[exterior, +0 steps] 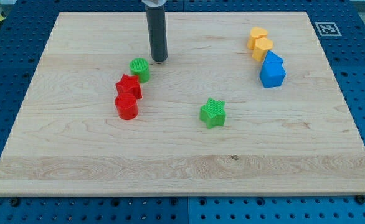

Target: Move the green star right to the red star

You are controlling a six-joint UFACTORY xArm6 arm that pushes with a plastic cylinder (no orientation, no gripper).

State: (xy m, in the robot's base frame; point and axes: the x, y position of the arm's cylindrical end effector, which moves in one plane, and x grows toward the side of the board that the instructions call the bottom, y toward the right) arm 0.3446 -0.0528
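- Came down from the view's top edge as a straight dark rod [157,31], near upright.
- Rested my tip [160,60] on the table [76,155], toward the upper left.
- Upper arm cropped out of view.

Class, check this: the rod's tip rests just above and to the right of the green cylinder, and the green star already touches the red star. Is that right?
Not quite. In the camera view, the green star lies apart from the red star, well to its right. The rest stands: my tip is just up and right of the green cylinder.
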